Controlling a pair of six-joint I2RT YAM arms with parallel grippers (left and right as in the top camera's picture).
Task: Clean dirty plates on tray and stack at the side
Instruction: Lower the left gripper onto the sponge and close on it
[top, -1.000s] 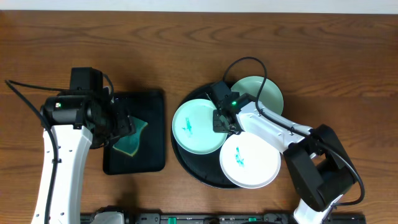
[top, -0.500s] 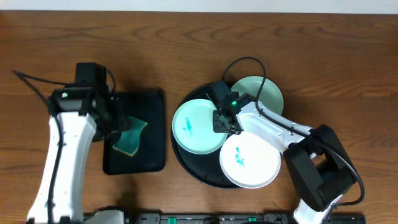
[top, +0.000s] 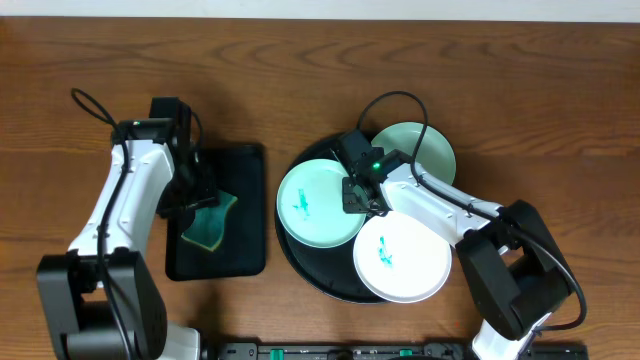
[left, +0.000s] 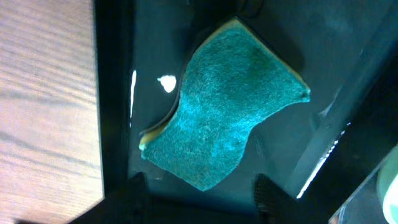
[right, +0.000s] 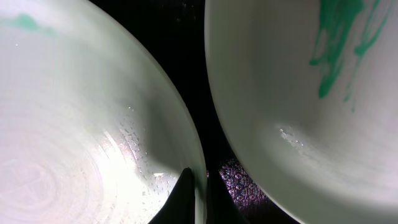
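Note:
The round black tray holds three plates. A mint-green plate with a teal smear lies at its left, a white plate with a teal smear at the front right, and a plain mint-green plate at the back. My right gripper is shut on the right rim of the smeared mint-green plate; its fingers pinch that rim, with the white plate beside it. My left gripper is open just above a teal sponge, its fingers at the sponge's near edge.
The teal sponge lies in a wet rectangular black tray left of the round tray. Bare wooden table surrounds both trays. The right arm's cable loops over the back plate.
My left arm has swung toward the back and right, and its gripper stays over the sponge. The right arm and the plates have not moved.

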